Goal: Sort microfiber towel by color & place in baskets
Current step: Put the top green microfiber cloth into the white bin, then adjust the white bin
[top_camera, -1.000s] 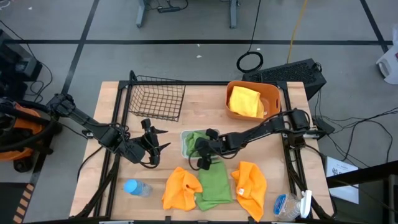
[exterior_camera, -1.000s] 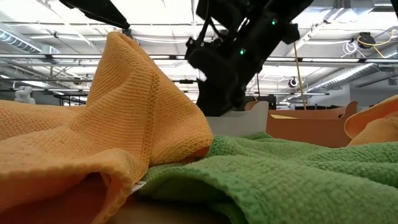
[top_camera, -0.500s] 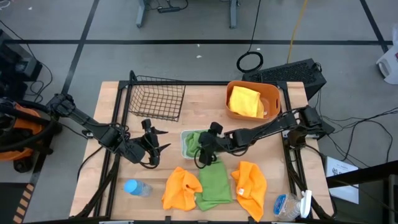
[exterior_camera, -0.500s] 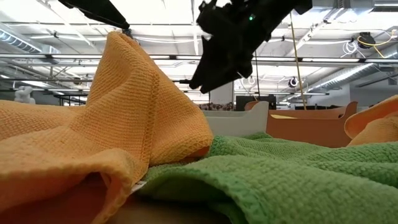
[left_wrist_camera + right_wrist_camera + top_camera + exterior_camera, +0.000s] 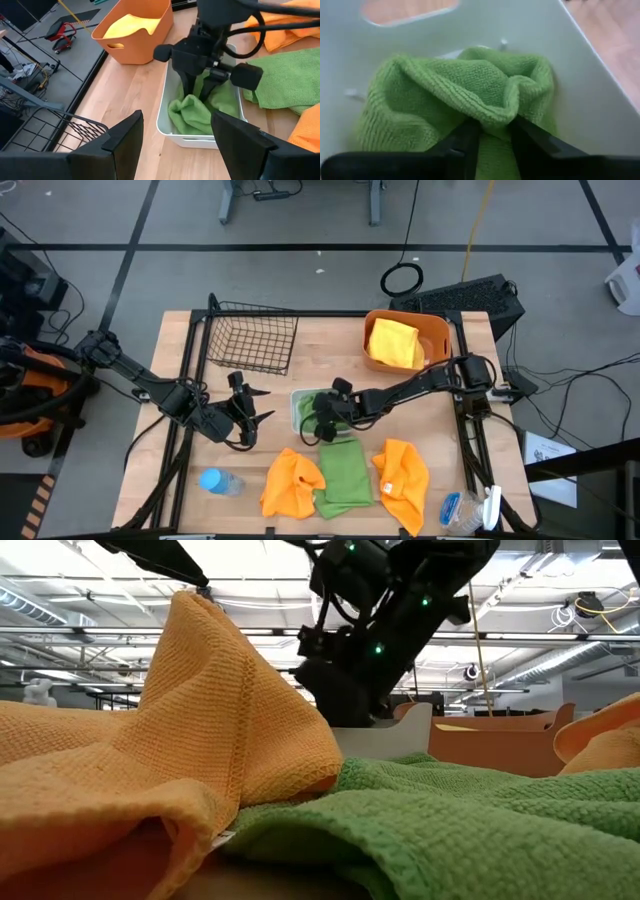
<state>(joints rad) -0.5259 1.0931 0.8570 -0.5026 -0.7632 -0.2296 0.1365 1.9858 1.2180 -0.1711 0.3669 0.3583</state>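
Observation:
The white tray stands mid-table with one green towel bunched inside it. My right gripper reaches down into the tray and is shut on that towel. A second green towel lies flat near the table's near edge, between two orange towels. A yellow towel lies in the orange tub. The black wire basket stands at the far left. My left gripper waits open, left of the tray. My right gripper pinches a raised fold of the green towel between its two fingers, coming from above and slanting down from the table's right. The rest of the towel lies bunched on the tray's floor, slack.
A blue-capped plastic bottle lies near the table's near left corner. Another bottle lies by the near right corner. Bare wood shows between the wire basket and the orange tub.
My right gripper rose a little above the white tray, then came back down into it onto the green towel. My left arm kept still.

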